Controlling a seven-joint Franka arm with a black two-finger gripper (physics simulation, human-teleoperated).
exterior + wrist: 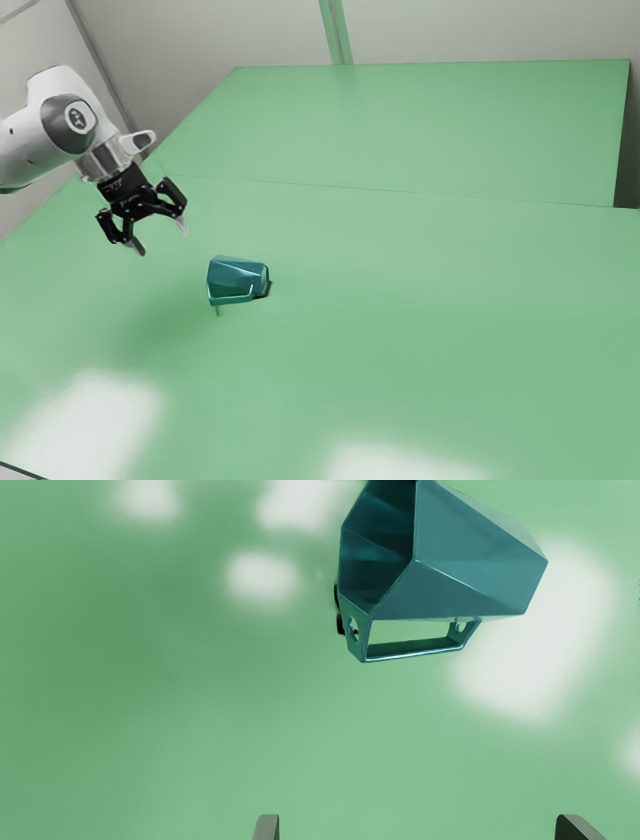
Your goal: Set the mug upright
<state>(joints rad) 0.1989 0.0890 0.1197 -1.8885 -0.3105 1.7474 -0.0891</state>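
My gripper (160, 238) hangs above the table toward the exterior view's left, apart from the mug. A teal faceted mug (238, 280) lies on its side on the green table, to the exterior view's right of the gripper and lower in that view. In the wrist view the mug (465, 565) shows its dark hollow mouth and, along one side, its angular handle. The gripper (417, 827) is open there, its two fingertips wide apart with bare table between them.
The green table (420, 270) stretches widely around the mug, with a thin seam across it. Behind it stands a pale wall (480, 30) with a green stripe.
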